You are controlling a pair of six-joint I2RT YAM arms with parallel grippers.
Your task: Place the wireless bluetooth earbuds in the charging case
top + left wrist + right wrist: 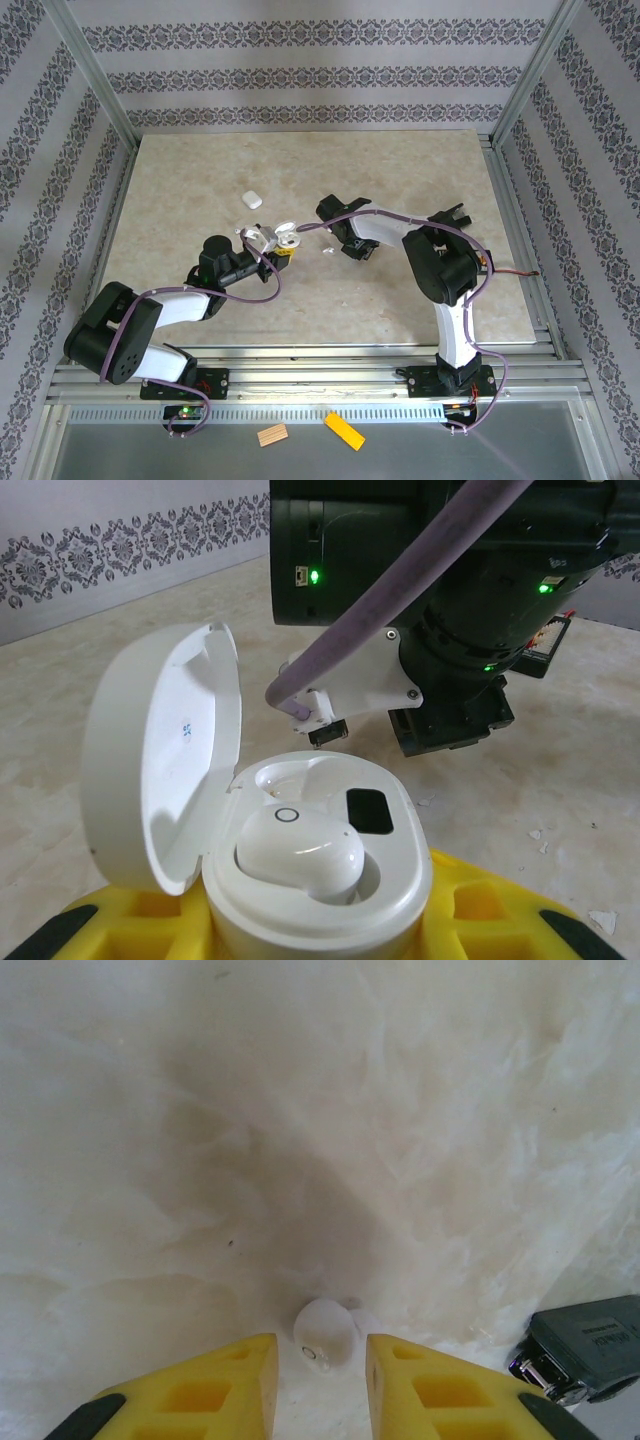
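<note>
My left gripper (310, 925) is shut on the white charging case (330, 905), its yellow fingers (130, 905) on either side of the body. The lid (160, 760) stands open to the left. One white earbud (300, 852) sits in the near slot, and the far slot (285, 777) is empty. In the top view the case (268, 237) is held left of the table's centre. A second white earbud (325, 1332) lies on the marble table. My right gripper (321, 1360) is open and straddles it, with a small gap at each yellow finger (235, 1380). That gripper (348, 248) hangs just right of the case.
A closed white case (251, 199) lies on the table behind the left gripper. A dark device with a metal connector (585, 1345) sits close on the right of the right gripper. The right arm's body (450, 610) looms just behind the held case. Metal frame rails (515, 200) border the table.
</note>
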